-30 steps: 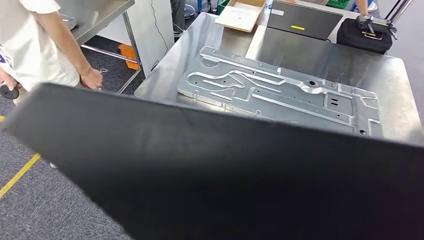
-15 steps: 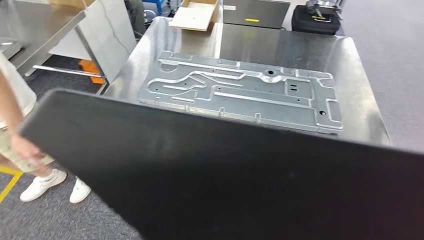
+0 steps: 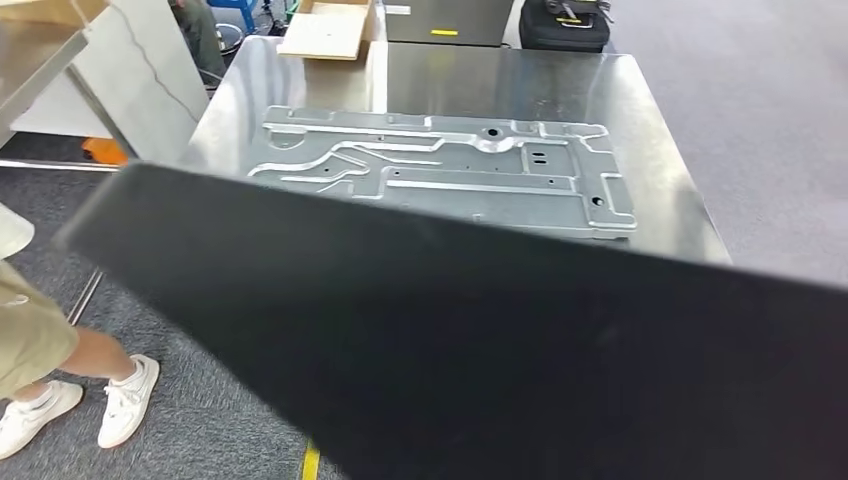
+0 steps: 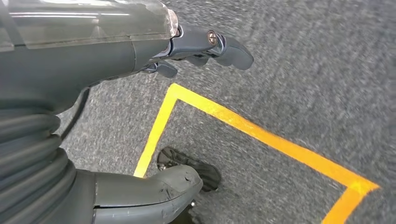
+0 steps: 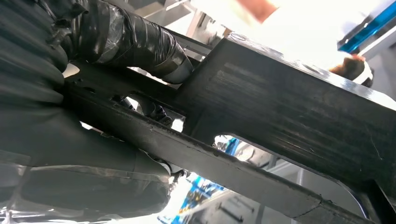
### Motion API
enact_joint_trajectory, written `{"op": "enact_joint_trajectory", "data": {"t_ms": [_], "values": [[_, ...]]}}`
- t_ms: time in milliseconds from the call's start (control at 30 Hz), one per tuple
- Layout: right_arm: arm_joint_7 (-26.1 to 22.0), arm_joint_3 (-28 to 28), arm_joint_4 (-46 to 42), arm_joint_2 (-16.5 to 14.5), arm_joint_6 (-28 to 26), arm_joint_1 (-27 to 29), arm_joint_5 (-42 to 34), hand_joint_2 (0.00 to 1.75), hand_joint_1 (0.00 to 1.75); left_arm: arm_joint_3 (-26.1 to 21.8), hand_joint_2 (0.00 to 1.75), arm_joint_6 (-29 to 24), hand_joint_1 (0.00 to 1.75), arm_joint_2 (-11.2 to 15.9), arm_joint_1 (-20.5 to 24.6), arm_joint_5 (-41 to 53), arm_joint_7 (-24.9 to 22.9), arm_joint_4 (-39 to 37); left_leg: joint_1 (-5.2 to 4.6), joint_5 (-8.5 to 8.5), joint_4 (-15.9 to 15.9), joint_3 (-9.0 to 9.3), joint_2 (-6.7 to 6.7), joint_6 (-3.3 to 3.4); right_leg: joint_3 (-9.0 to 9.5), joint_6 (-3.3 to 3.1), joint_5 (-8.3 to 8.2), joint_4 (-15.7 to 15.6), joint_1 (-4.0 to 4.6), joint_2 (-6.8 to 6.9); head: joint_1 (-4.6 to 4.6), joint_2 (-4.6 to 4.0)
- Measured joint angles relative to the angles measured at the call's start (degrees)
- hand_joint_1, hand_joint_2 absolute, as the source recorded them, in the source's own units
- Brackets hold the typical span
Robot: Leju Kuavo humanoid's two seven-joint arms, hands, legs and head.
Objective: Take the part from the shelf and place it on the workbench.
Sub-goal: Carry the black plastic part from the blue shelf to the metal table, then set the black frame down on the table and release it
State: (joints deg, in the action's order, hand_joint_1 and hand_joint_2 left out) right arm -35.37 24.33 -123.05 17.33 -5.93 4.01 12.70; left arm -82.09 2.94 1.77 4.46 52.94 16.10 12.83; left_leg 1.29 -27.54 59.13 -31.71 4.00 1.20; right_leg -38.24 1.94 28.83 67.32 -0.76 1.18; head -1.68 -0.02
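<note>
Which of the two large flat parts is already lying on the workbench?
The silver metal plate with stamped channels and holes lies flat on the steel workbench. The plain black panel is held tilted in front, closer to the camera.

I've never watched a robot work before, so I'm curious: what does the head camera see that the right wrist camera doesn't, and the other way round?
Head view alone: the steel workbench ahead, a grey metal plate lying flat on it, a cardboard box at its far end, and a person's legs on the carpet. Right wrist view alone: the right hand, seen from close behind, gripping a dark edge. Shared: the big black panel, which the wrist camera sees edge-on from underneath.
</note>
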Motion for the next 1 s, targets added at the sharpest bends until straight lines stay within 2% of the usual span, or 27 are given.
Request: {"op": "enact_joint_trajectory", "data": {"t_ms": [33, 67, 100, 133, 200, 267, 333, 367, 400, 433, 467, 500, 533, 567, 600, 667, 733, 800, 867, 900, 933, 967, 1000], "values": [[-0.06, -0.03, 0.00, 0.00, -0.13, 0.09, 0.00, 1.75, 1.75, 0.00, 1.75, 0.00, 0.00, 0.01, 0.02, 0.01, 0.02, 0.00, -0.13, -0.22, 0.00, 0.29, 0.51, -0.27, 2.08, -0.32, -1.57, -3.95, 0.23, 1.37, -0.01, 0.00], [-0.11, -0.06, -0.01, 0.00, -0.23, 0.12, -0.01, 1.75, 1.75, 0.00, 1.75, 0.01, 0.00, 0.03, 0.03, 0.02, 0.03, 0.00, -0.25, -0.43, -0.01, 0.52, 0.95, -0.57, 3.49, -0.66, -2.43, -6.75, 0.49, 2.41, -0.01, 0.00], [-0.13, -0.10, -0.01, 0.00, -0.33, 0.15, 0.01, 1.75, 1.75, 0.00, 1.75, 0.01, 0.00, 0.07, 0.03, 0.03, 0.04, 0.00, -0.36, -0.59, -0.06, 0.73, 1.38, -0.90, 4.11, -1.00, -2.61, -8.09, 0.74, 3.08, -0.02, 0.00], [-0.14, -0.14, -0.02, 0.00, -0.49, 0.23, 0.09, 1.75, 1.75, 0.00, 1.75, 0.01, 0.00, 0.11, 0.03, 0.04, 0.05, 0.00, -0.46, -0.72, -0.19, 0.94, 1.84, -1.24, 4.13, -1.31, -2.40, -8.38, 0.96, 3.07, -0.02, 0.00], [-0.05, -0.38, -0.02, -0.01, -1.01, 0.53, 0.54, 1.75, 1.75, 0.00, 1.75, 0.00, 0.00, 0.17, 0.11, 0.05, 0.08, 0.00, -0.39, -1.02, -0.37, 1.41, 2.23, -1.96, 4.26, -1.93, -2.55, -8.78, 0.85, 1.92, -0.02, 0.00], [0.13, -0.83, -0.02, -0.01, -1.63, 0.77, 0.98, 1.75, 1.75, 0.00, 1.75, -0.03, 0.00, 0.19, 0.17, 0.05, 0.11, 0.00, -0.24, -2.86, 1.96, 0.71, 0.05, -2.46, 4.67, -2.74, -2.78, -9.33, 0.58, 1.13, -0.02, 0.01], [0.25, -1.17, -0.01, -0.01, -1.98, 0.91, 1.17, 1.75, 1.75, 0.00, 1.75, -0.10, 0.00, 0.22, -0.07, 0.03, 0.12, 0.00, -0.15, -6.52, 8.83, -2.54, -2.78, -2.58, 4.89, -3.36, -2.74, -9.49, 0.62, 0.42, -0.02, 0.01], [0.27, -1.24, 0.00, -0.02, -2.06, 1.00, 1.26, 1.75, 1.75, 0.00, 1.75, -0.14, 0.00, 0.23, -0.25, 0.02, 0.11, 0.00, -0.18, -8.00, 12.65, -4.56, -3.32, -2.57, 4.94, -3.53, -2.66, -9.46, 0.77, 0.01, -0.02, 0.01], [0.40, -1.31, 0.02, -0.02, -2.19, 1.12, 1.39, 1.75, 1.75, 0.00, 1.75, -0.18, 0.00, 0.23, -0.42, 0.01, 0.08, 0.00, -0.21, -8.51, 15.31, -6.13, -3.55, -2.51, 5.03, -3.67, -2.56, -9.41, 0.95, -0.41, -0.02, 0.01], [0.74, -1.46, 0.06, -0.02, -2.41, 1.21, 1.52, 1.75, 1.75, 0.00, 1.75, -0.20, 0.00, 0.23, -0.52, -0.01, 0.05, 0.00, -0.24, -7.76, 15.88, -6.78, -3.62, -2.35, 5.18, -3.77, -2.44, -9.34, 1.13, -0.82, -0.02, 0.01], [1.37, -1.75, 0.14, -0.01, -2.75, 1.29, 1.64, 1.75, 1.75, 0.00, 1.75, -0.22, 0.00, 0.22, -0.56, -0.03, 0.02, 0.00, -0.29, -5.90, 14.14, -6.35, -3.64, -2.09, 5.39, -3.82, -2.28, -9.24, 1.30, -1.16, -0.02, 0.01], [2.35, -2.27, 0.28, -0.01, -3.19, 1.35, 1.70, 1.75, 1.75, -0.01, 1.75, -0.27, 0.00, 0.23, -0.56, -0.06, -0.01, 0.00, -0.41, -3.36, 10.55, -5.00, -3.69, -1.70, 5.63, -3.82, -2.07, -9.10, 1.42, -1.45, -0.02, 0.01], [3.43, -3.03, 0.53, 0.00, -3.61, 1.40, 1.66, 1.75, 1.75, -0.03, 1.75, -0.34, 0.00, 0.32, -0.53, -0.09, -0.04, 0.00, -0.59, -1.35, 6.67, -3.41, -3.80, -1.19, 5.82, -3.74, -1.85, -8.95, 1.52, -1.66, -0.02, 0.01], [4.50, -4.04, 0.87, 0.01, -3.98, 1.45, 1.59, 1.75, 1.75, -0.05, 1.75, -0.43, 0.00, 0.37, -0.48, -0.13, -0.08, 0.00, -0.78, -0.03, 3.46, -2.12, -3.88, -0.80, 5.89, -3.57, -1.66, -8.76, 1.61, -1.86, -0.02, 0.00], [5.46, -5.20, 1.29, 0.03, -4.25, 1.49, 1.61, 1.75, 1.75, -0.09, 1.75, -0.52, 0.00, 0.43, -0.45, -0.15, -0.11, 0.00, -0.97, 0.55, 1.45, -1.33, -3.95, -0.47, 5.85, -3.32, -1.54, -8.65, 1.61, -2.00, -0.02, 0.00], [6.92, -7.83, 2.35, 0.13, -4.51, 1.52, 2.18, 1.75, 1.75, -0.19, 1.75, -0.62, 0.00, 0.50, -0.44, -0.16, -0.15, 0.00, -1.14, 0.55, 0.38, -1.04, -3.98, -0.11, 5.69, -2.67, -1.54, -8.66, 1.53, -2.16, -0.02, 0.00], [8.09, -10.67, 3.61, 0.53, -4.74, 1.35, 3.72, 1.75, 1.75, -0.28, 1.75, -0.59, 0.00, 0.52, -0.42, -0.12, -0.14, 0.00, -0.85, 1.01, -0.33, -0.73, -3.88, 0.39, 5.52, -1.96, -1.09, -8.20, 1.36, -2.05, -0.02, 0.00], [9.49, -13.91, 5.27, 1.32, -5.10, 0.67, 5.84, 1.75, 1.75, -0.31, 1.75, -0.35, 0.00, 0.50, -0.31, -0.03, -0.11, 0.00, -0.53, 1.43, -0.98, -0.47, -3.76, 0.82, 3.64, -1.18, 1.38, -4.25, 1.03, -1.87, -0.01, 0.01], [11.67, -17.23, 7.27, 2.40, -5.52, -0.36, 8.39, 1.75, 1.75, -0.31, 1.75, -0.06, 0.00, 0.50, -0.28, 0.13, -0.08, 0.00, -0.53, 1.48, -1.06, -0.53, -3.72, 0.97, -0.04, -0.46, 4.74, 2.85, 0.49, -1.75, 0.00, 0.01], [13.38, -18.80, 8.42, 3.19, -5.73, -1.01, 10.29, 1.75, 1.75, -0.31, 1.75, 0.04, 0.00, 0.50, -0.28, 0.25, -0.05, 0.00, -0.53, 1.46, -1.04, -0.55, -3.69, 0.96, -1.59, -0.15, 5.48, 5.63, 0.20, -1.67, 0.00, 0.01], [15.51, -20.35, 9.68, 4.16, -5.91, -1.73, 12.66, 1.75, 1.75, -0.31, 1.75, 0.12, 0.00, 0.50, -0.27, 0.36, -0.01, 0.00, -0.52, 1.43, -1.01, -0.54, -3.67, 0.93, -2.34, 0.11, 5.17, 6.69, -0.06, -1.57, 0.00, 0.01], [17.73, -21.79, 10.97, 5.27, -6.04, -2.62, 15.25, 1.75, 1.75, -0.31, 1.75, 0.19, 0.00, 0.50, -0.25, 0.45, 0.04, 0.00, -0.50, 1.37, -0.97, -0.46, -3.67, 0.88, -1.88, 0.32, 3.63, 5.35, -0.31, -1.45, 0.00, 0.00], [19.92, -23.27, 12.41, 6.60, -6.18, -3.65, 18.15, 1.75, 1.75, -0.31, 1.75, 0.24, 0.00, 0.50, -0.22, 0.52, 0.08, 0.00, -0.48, 1.29, -0.93, -0.34, -3.68, 0.78, -0.48, 0.48, 1.37, 2.14, -0.53, -1.31, 0.00, 0.01]]}}
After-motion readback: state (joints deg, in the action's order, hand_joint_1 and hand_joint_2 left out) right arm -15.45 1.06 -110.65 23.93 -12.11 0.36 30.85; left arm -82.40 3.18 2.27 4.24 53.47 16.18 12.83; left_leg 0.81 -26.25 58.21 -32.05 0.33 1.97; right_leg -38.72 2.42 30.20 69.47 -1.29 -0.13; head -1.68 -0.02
